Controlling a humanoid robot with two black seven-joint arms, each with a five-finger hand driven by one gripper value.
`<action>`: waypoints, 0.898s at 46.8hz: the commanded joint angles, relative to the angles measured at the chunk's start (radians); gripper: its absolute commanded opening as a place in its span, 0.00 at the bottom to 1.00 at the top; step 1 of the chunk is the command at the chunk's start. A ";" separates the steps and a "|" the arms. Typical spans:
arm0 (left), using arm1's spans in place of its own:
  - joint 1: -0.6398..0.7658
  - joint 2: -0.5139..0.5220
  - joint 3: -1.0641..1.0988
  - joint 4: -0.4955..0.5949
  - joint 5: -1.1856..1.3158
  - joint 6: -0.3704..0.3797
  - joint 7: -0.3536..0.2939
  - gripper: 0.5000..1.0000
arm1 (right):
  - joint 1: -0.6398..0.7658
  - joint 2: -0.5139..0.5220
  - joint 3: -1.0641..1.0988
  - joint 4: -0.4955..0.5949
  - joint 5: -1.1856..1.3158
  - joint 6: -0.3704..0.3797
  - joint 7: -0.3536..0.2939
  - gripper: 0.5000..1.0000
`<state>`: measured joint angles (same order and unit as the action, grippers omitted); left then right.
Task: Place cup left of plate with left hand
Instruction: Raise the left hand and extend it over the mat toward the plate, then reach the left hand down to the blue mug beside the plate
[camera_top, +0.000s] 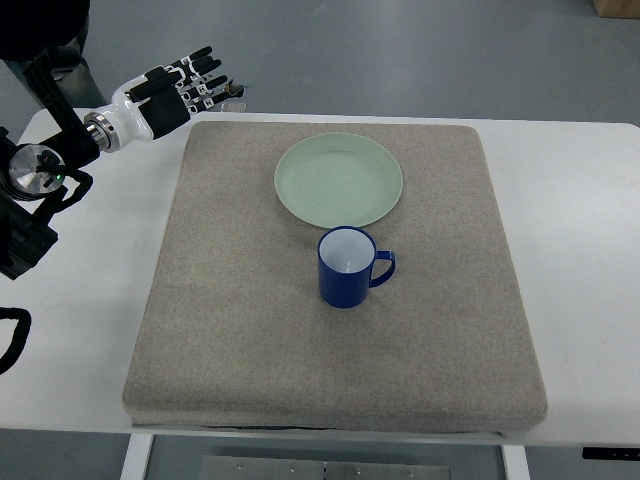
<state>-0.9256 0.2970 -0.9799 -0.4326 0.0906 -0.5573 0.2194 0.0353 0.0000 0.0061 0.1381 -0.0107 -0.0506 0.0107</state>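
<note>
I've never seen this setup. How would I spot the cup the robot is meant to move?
Find the square beige felt mat covering the white table. Near its middle, just on the near side of the round pale green plate, stands the dark blue mug with a white inside, upright, handle pointing right. It is the only blue thing and the only thing with a handle.

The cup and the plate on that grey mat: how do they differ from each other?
The cup is dark blue outside and white inside; the plate is pale green all over. The cup stands tall with a handle pointing right, while the plate lies flat and shallow with no handle. The plate is wider across than the cup. Both are round, look empty, and rest on the grey mat, the cup just on the near side of the plate.
</note>
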 joint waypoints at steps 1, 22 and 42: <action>0.002 0.008 0.012 0.005 0.011 -0.006 -0.031 1.00 | 0.000 0.000 0.000 0.000 0.000 0.000 0.000 0.87; 0.086 0.186 0.139 -0.221 0.123 -0.039 -0.262 0.99 | 0.000 0.000 0.000 0.000 0.000 0.000 0.000 0.87; 0.258 0.232 0.132 -0.586 0.564 -0.038 -0.407 1.00 | 0.000 0.000 0.000 0.000 0.000 0.000 0.000 0.87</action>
<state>-0.6844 0.5239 -0.8485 -0.9646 0.5656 -0.5970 -0.1568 0.0353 0.0000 0.0062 0.1381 -0.0108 -0.0506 0.0107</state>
